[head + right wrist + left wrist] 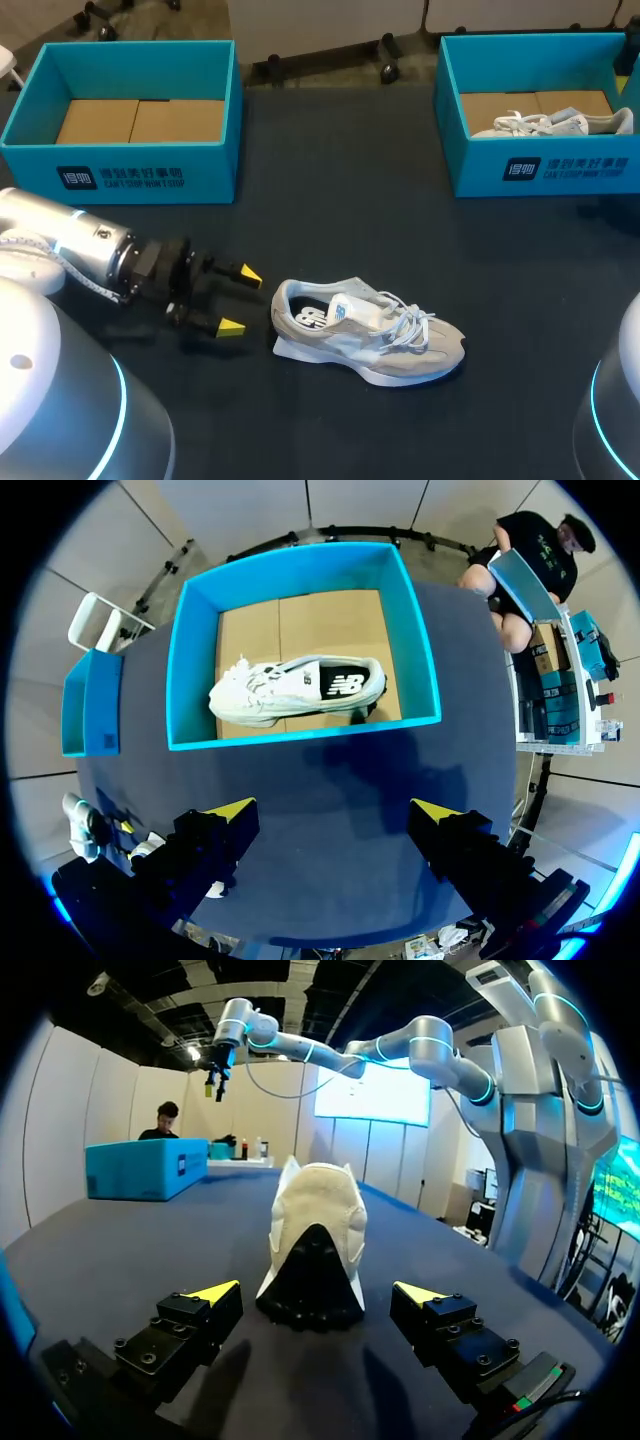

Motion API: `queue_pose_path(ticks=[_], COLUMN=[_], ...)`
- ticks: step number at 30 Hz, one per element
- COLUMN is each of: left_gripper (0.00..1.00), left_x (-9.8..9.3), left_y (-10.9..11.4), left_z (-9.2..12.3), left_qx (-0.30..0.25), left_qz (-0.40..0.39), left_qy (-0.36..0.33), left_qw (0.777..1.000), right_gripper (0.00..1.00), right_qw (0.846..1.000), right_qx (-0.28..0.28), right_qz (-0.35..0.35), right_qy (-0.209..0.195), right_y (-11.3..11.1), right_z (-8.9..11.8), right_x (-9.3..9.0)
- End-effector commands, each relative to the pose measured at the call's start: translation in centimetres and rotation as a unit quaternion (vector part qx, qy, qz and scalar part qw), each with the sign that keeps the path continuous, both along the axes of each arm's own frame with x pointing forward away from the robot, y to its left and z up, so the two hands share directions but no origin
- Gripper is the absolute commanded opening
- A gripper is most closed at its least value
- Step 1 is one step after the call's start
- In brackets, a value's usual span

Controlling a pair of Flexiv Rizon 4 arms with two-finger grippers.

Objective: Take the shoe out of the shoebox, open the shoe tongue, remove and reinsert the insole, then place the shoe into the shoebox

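A grey and white shoe [365, 330] lies on its sole on the dark table, its heel toward my left gripper [240, 300]. That gripper is open, its yellow tips just short of the heel. In the left wrist view the heel [312, 1250] stands straight ahead, level with the gap between the open fingers [215, 1290], with nothing touching it. My right gripper [330, 815] hangs open and empty high above the table, just in front of the right teal shoebox [425, 650]. A second white shoe [300, 690] stands on its sole in that box [545, 165].
The left teal shoebox [120, 160] stands at the back left, with only its cardboard floor showing. The second shoe [550, 123] rests against the right box's inner front wall. Dark tabletop [330, 200] stretches between the two boxes.
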State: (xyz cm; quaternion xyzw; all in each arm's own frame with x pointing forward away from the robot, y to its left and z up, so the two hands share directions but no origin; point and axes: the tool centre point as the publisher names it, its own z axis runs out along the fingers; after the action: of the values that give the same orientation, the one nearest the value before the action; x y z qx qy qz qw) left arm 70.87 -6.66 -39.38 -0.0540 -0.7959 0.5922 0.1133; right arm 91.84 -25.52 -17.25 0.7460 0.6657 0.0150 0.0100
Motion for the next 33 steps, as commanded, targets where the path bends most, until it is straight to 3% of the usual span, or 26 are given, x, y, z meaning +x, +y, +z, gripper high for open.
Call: queue_pose_path(ticks=[1,33], left_gripper=[1.0,1.0], left_x=[-0.2,-0.8], left_y=[-0.8,-4.9], left_z=[-0.1,-1.2], left_qx=[-0.002,-0.005], left_qz=[0.0,0.018], left_qy=[-0.004,-0.002], left_qw=[1.0,1.0], right_gripper=[1.0,1.0], right_qw=[1.0,1.0], right_qx=[-0.001,-0.001], right_qz=[-0.001,-0.001], right_qy=[0.0,0.0], right_y=[0.0,0.0], right_z=[0.0,0.0], right_x=[0.0,0.0])
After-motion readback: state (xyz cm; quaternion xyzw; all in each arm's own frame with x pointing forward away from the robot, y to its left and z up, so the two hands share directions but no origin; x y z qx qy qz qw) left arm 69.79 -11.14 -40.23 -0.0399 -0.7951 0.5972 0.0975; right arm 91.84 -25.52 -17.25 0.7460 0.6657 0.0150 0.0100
